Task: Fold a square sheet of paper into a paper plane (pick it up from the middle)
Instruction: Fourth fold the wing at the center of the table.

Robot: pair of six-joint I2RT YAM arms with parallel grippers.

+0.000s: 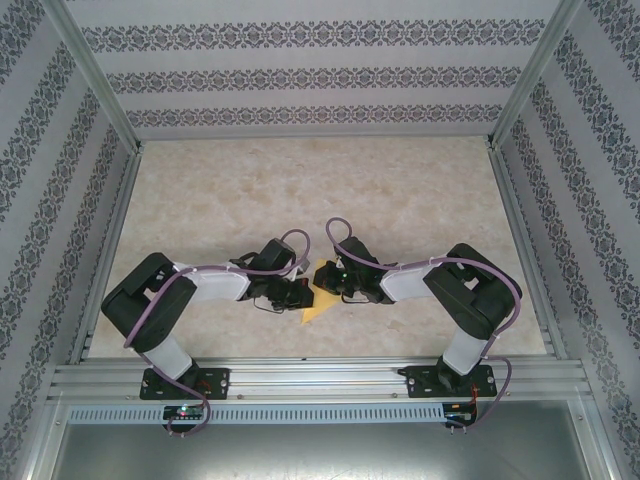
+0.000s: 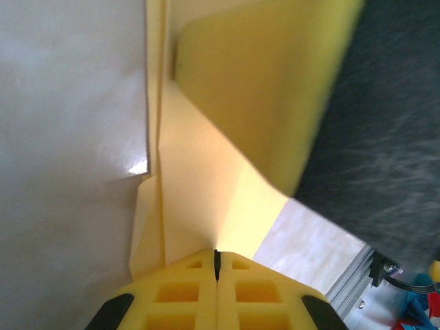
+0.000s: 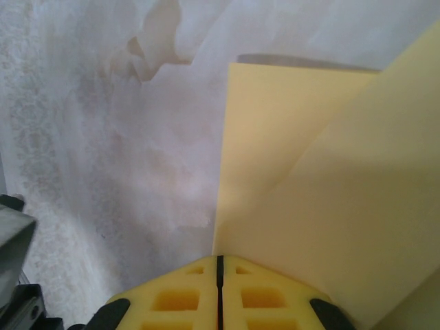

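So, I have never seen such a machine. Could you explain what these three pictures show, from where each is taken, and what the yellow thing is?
These are two robot arms bolted side by side at the near edge of a table. The top picture comes from a fixed camera above and behind them. It shows the left gripper and the right gripper meeting at the middle, over a yellow paper.

The other two pictures come from small cameras on the wrists, each looking along its own yellow fingers. In the left wrist view the left gripper is shut on the paper, which is already folded into layers. In the right wrist view the right gripper is shut too, at an edge of the same paper. So both arms seem to hold the one sheet.
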